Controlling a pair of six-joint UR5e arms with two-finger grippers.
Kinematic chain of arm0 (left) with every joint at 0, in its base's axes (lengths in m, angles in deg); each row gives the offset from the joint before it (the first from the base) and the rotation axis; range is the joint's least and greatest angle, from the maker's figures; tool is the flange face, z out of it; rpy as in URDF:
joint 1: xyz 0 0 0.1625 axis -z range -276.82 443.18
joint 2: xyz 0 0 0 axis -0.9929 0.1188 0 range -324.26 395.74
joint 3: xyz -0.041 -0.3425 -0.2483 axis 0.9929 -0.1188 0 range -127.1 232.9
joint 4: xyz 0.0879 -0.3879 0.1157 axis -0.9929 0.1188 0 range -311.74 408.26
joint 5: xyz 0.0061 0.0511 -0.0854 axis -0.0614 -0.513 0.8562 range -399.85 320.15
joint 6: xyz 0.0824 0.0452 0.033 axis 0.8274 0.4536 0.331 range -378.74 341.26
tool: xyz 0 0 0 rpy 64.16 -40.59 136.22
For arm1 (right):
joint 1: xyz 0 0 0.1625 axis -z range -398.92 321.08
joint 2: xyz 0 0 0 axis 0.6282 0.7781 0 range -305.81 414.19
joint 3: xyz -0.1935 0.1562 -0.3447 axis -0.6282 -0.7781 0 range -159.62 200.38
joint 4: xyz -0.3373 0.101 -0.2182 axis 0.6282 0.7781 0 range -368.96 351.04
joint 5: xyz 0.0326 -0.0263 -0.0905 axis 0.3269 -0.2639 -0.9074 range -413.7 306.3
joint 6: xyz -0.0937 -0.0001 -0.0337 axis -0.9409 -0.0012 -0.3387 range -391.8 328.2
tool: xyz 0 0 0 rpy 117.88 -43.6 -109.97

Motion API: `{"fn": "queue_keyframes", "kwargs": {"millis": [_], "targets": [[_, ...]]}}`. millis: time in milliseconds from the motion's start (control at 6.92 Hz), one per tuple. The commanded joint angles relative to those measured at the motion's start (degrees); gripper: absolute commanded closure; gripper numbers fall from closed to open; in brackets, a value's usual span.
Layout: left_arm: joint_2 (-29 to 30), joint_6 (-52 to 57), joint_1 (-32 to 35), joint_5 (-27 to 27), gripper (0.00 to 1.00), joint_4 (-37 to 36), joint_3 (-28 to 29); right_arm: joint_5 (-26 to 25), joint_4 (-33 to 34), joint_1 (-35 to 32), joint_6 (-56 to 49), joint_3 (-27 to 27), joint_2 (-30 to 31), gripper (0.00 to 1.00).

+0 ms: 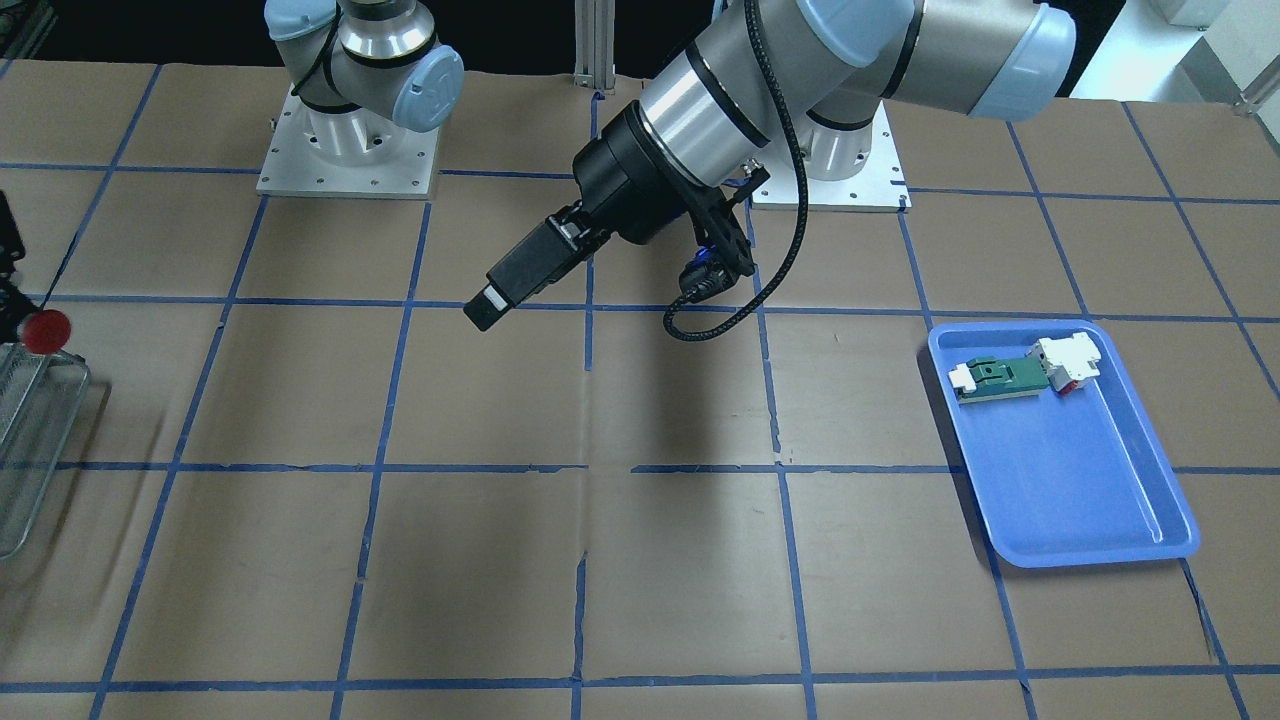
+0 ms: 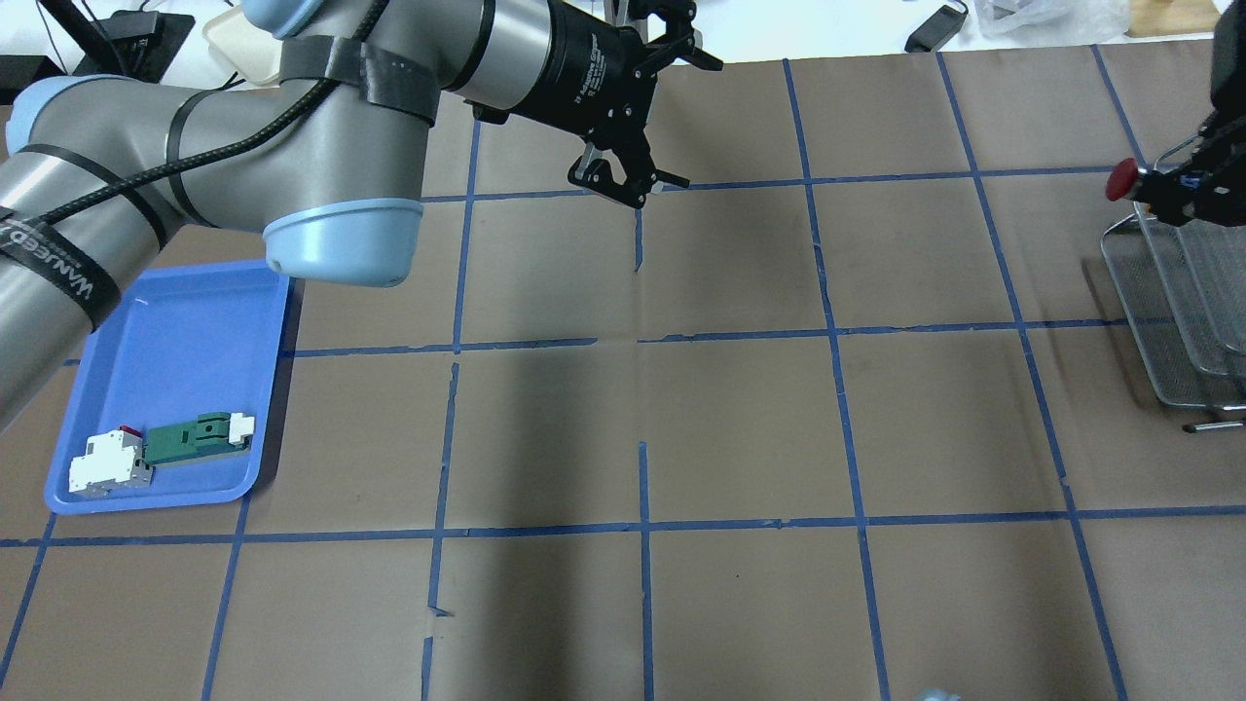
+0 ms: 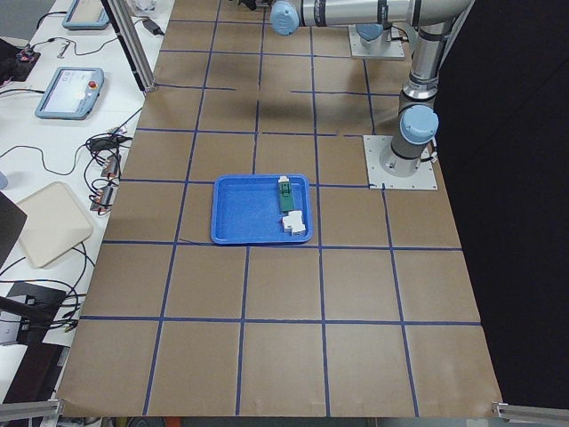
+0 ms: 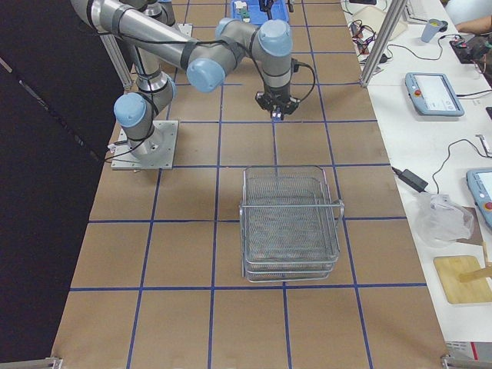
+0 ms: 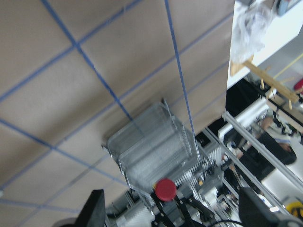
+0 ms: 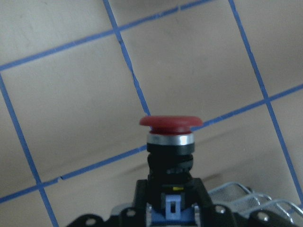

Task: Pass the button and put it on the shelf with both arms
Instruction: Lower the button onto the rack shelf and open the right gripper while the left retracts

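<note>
The button (image 2: 1122,180) has a red cap and a black collar. My right gripper (image 2: 1168,190) is shut on its base and holds it sideways, just above the near-end rim of the wire mesh shelf (image 2: 1178,312). The right wrist view shows the button (image 6: 170,124) between the fingers, with the shelf rim (image 6: 246,198) below. The front view shows the button (image 1: 45,330) over the shelf (image 1: 30,440) at the left edge. My left gripper (image 2: 701,124) is open and empty, raised over the table's middle; it also shows in the front view (image 1: 487,310).
A blue tray (image 2: 195,331) at the table's left end holds a green-and-white flat part (image 2: 195,438) and a white block with red (image 2: 107,462). Brown paper with blue tape lines covers the table. Tablets and cables lie on a side bench (image 4: 430,92).
</note>
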Motion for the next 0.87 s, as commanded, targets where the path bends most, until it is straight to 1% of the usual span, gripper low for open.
{"fn": "queue_keyframes", "kwargs": {"millis": [0, 144, 289, 433, 578, 722], "targets": [[-0.85, 15.38, 0.67, -10.60, 0.00, 8.11, 0.60, -3.91, 6.45, 5.15, -6.91, -2.39, -5.78, 1.00], [-2.25, 26.86, 0.94, -14.82, 0.00, 13.91, 1.12, -7.30, 7.34, 5.69, -7.55, -3.45, -7.63, 1.00], [-3.66, 39.33, 0.77, -20.34, 0.00, 22.41, 2.78, -8.56, 9.95, 6.47, -7.55, -3.55, -10.26, 1.00], [-4.11, 48.77, -0.11, -23.79, 0.00, 31.54, 6.28, -10.40, 10.42, 6.57, -7.46, -3.72, -11.51, 1.00], [-4.03, 58.78, -0.38, -30.18, 0.00, 38.94, 9.71, -11.29, 10.42, 6.57, -7.20, -3.55, -11.87, 0.86], [-4.02, 67.06, -1.16, -34.33, 0.00, 42.58, 11.48, -11.21, 10.94, 6.57, -7.46, -3.72, -13.17, 0.47]]}}
